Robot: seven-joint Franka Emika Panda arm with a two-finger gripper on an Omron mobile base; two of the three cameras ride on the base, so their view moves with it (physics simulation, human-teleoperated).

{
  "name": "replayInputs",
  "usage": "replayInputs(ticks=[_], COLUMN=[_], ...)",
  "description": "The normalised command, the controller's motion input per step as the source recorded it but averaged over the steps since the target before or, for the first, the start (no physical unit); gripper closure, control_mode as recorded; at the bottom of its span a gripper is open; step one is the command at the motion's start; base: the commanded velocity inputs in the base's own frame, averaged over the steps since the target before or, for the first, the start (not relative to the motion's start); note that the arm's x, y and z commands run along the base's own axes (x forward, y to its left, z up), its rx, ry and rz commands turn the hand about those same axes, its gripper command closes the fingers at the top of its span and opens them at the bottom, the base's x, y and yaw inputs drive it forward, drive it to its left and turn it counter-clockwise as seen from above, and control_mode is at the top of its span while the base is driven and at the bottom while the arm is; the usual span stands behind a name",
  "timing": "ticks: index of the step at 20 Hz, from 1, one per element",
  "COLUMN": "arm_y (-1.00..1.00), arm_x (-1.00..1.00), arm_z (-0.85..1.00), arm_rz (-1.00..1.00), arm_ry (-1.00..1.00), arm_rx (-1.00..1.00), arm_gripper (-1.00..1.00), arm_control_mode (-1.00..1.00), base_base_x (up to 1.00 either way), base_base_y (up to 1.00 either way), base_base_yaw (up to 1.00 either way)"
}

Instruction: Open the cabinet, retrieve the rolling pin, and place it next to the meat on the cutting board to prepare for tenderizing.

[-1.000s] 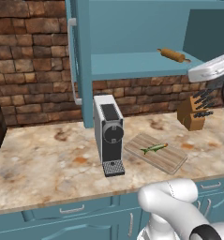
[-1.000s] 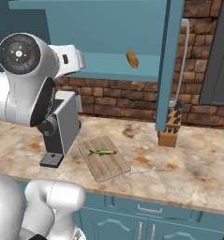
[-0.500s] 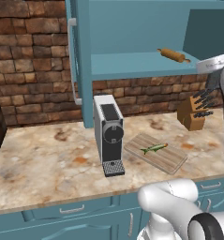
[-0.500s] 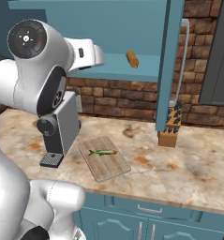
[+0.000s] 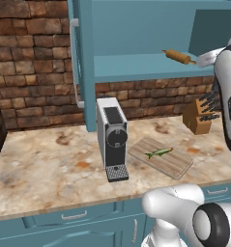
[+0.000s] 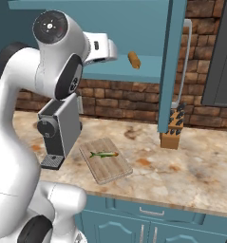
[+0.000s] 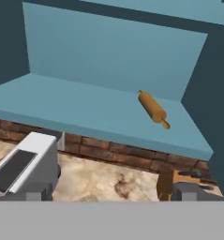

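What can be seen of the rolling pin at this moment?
The rolling pin is a light brown, wooden-looking cylinder with narrower knob handles at both ends. It lies flat on the teal shelf inside the open cabinet, toward the shelf's right end, angled so one handle points toward the front edge. Only the shelf touches it; nothing grips it.

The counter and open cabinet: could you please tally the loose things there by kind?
Rolling pin: 1
Meat: 1
Cutting board: 1
Coffee machine: 1
Knife block: 1
Total: 5
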Motion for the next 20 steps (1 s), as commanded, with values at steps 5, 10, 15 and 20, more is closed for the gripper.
replayInputs(ticks=[5,10,15,20], arm_y=[0.00,-0.12,-0.19,-0.19], arm_x=[0.45,0.31,0.33,0.38], arm_z=[-0.02,-0.10,-0.12,-0.08], arm_rz=[0.00,0.00,0.00,0.00], arm_ry=[0.01,0.00,0.00,0.00], arm_rx=[0.00,0.00,0.00,0.00], arm_gripper=[-1.00,-1.00,-1.00,-1.00], arm_control_mode=[-1.00,-1.00,-1.00,-1.00], base_base_x=[0.00,0.00,0.00,0.00], base_base_y=[0.00,0.00,0.00,0.00], base_base_yaw=[0.00,0.00,0.00,0.00])
